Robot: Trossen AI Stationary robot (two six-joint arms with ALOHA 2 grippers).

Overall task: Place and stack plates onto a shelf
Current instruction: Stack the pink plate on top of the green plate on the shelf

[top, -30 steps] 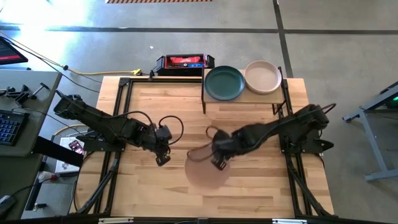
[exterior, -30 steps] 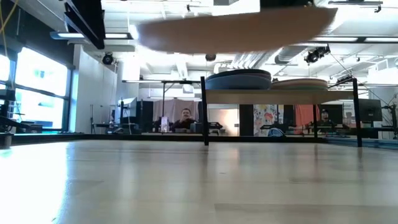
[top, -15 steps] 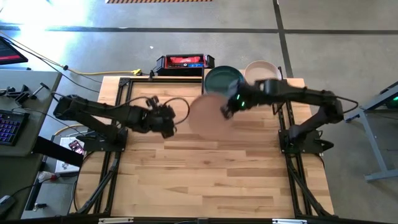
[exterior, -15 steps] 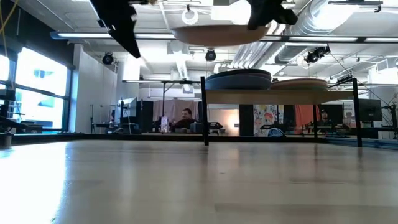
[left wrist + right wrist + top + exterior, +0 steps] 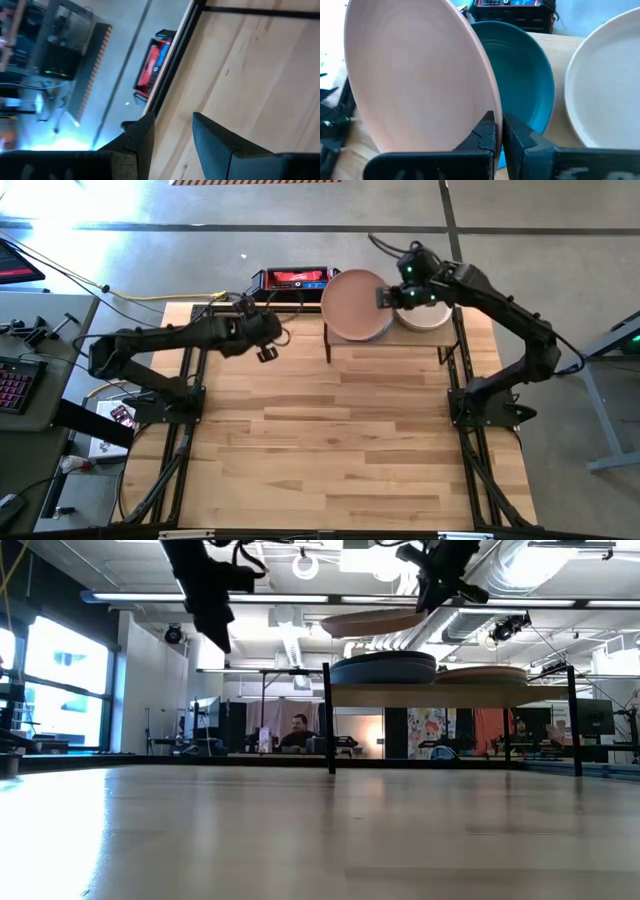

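Note:
A pink plate (image 5: 355, 305) hangs in my right gripper (image 5: 386, 297) over the dark teal plate (image 5: 527, 85), which lies on the shelf's (image 5: 395, 346) left half. In the low view the pink plate (image 5: 375, 622) floats just above the teal one (image 5: 383, 668). A beige plate (image 5: 428, 318) rests on the shelf's right half. My left gripper (image 5: 266, 352) is open and empty, held above the table's far left part. The other plates are in view. My right gripper pinches the pink plate's rim (image 5: 487, 105) on its right side, one finger on each face. The fingers reach in from the table's right. The plate is lifted clear above the teal plate, slightly tilted, with the held side higher.
A red-and-black box (image 5: 295, 280) sits at the far edge, left of the shelf. The shelf's black legs (image 5: 327, 720) stand on the tabletop. The near and middle wood surface (image 5: 330, 440) lies bare. People sit in the room beyond the table.
My right gripper has carried the pink plate from above the table's middle toward the far edge, until it hangs over the teal plate on the shelf. My left gripper has moved toward the far edge and risen.

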